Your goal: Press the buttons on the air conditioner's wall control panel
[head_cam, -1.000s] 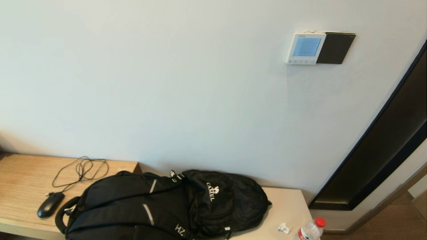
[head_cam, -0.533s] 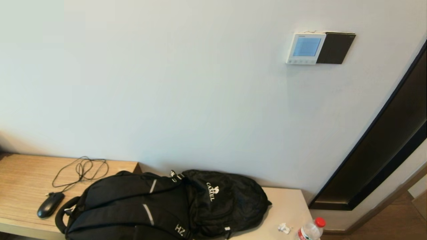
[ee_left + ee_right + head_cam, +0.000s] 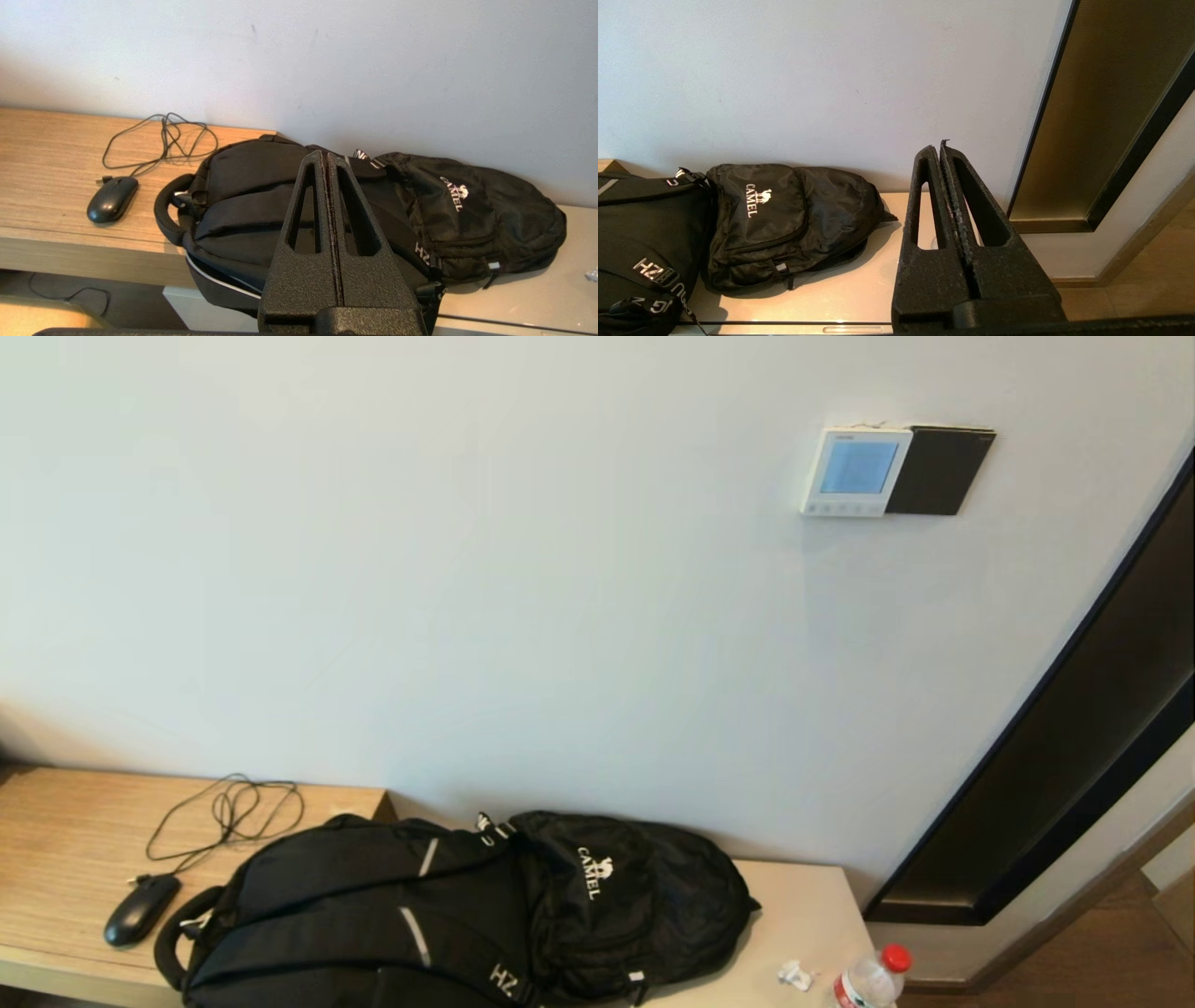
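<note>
The white wall control panel [image 3: 856,471] with a light-blue screen hangs high on the wall at the upper right of the head view. Its row of tiny pale buttons [image 3: 842,508] runs along the bottom strip. A glossy black plate [image 3: 941,471] adjoins it on the right. Neither gripper shows in the head view. My left gripper [image 3: 325,156] is shut and empty, low in front of the black backpack. My right gripper [image 3: 938,147] is shut and empty, low before the counter's right end, far below the panel.
A black backpack [image 3: 467,915] lies on the counter, with a black mouse [image 3: 140,909] and its cable on the wooden desk [image 3: 56,840] to the left. A red-capped bottle [image 3: 868,980] stands at the counter's front right. A dark door frame [image 3: 1074,756] runs on the right.
</note>
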`<state>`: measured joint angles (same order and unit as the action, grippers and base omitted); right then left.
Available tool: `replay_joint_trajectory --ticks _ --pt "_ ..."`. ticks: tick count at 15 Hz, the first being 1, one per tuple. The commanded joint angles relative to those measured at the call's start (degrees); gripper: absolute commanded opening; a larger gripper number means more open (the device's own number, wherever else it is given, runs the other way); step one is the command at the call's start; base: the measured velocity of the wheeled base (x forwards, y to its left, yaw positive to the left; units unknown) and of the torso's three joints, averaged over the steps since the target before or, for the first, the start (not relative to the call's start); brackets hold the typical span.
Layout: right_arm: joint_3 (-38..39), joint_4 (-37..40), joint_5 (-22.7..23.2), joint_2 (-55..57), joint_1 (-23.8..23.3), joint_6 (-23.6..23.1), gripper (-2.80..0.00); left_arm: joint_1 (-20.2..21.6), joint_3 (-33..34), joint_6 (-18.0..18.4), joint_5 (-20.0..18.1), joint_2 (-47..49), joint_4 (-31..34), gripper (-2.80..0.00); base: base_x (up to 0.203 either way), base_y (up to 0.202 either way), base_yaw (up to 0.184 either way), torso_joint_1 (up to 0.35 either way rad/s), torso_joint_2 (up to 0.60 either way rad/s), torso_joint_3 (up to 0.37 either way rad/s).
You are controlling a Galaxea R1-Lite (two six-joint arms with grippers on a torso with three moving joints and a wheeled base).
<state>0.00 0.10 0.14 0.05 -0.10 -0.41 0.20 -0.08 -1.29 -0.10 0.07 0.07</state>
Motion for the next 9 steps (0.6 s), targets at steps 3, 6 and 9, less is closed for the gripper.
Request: replay_joint_trajectory --ticks 3,6,9 --pt "0.18 -0.01 0.04 0.05 0.1 -0.02 -2.8 -0.02 -0.1 -0.03 0.01 0.01 0.01 -2.8 0.0 0.0 0.0 0.0 0.0 0.0" --pt "0.18 -0.03 0.02 -0.06 0.1 -0.02 -2.8 0.02 0.08 -0.03 0.01 0.01 0.01 -2.8 0.0 0.0 0.0 0.0 0.0 0.0" --pt "0.18 -0.02 0.04 -0.13 0.1 -0.02 -2.8 0.06 0.08 -0.03 0.01 0.01 0.01 -2.8 0.0 0.0 0.0 0.0 0.0 0.0"
